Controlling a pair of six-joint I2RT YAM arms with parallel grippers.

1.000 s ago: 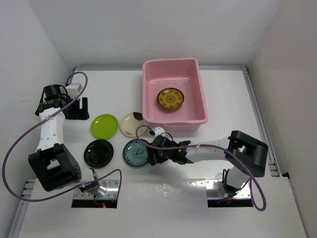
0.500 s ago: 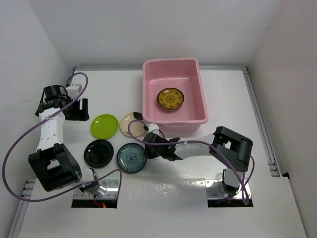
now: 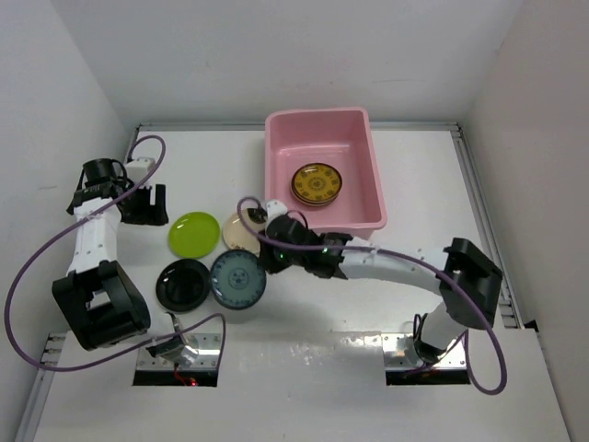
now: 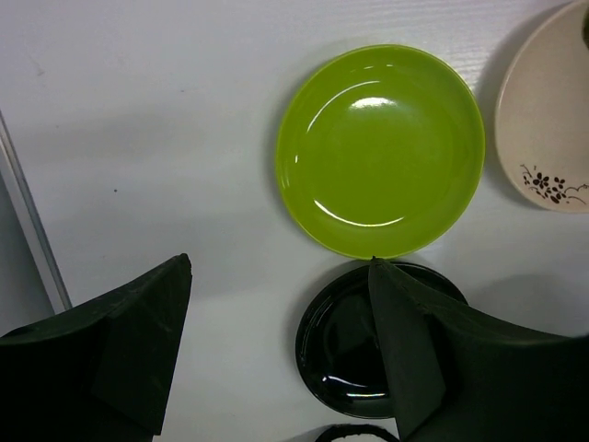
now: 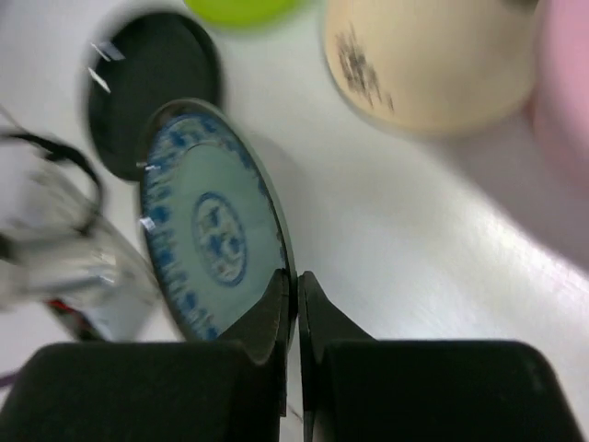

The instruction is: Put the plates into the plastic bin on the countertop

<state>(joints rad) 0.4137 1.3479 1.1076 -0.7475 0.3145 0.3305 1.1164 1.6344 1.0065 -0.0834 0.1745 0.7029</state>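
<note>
Blue-patterned plate point(image 3: 237, 279) sits left of the right end effector point(image 5: 295, 287), tilted, its right rim clamped tight between the jaws. Left end effector point(image 4: 279, 267) gapes wide, empty, just left of the lime plate point(image 4: 381, 150). Five plates: blue one held; lime plate, black plate point(image 3: 184, 284) and cream plate point(image 3: 241, 232) on the tabletop point(image 3: 414, 184); yellow-brown plate point(image 3: 317, 184) in the pink bin point(image 3: 317, 117), maybe stacked.

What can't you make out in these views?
- Cream plate: top view, right side under the right end effector.
- Black plate: left wrist view, lower part behind the left end effector.
- Plastic bin: right wrist view, blurred sliver at the edge.
- Blue-patterned plate: right wrist view, motif blurred.
</note>
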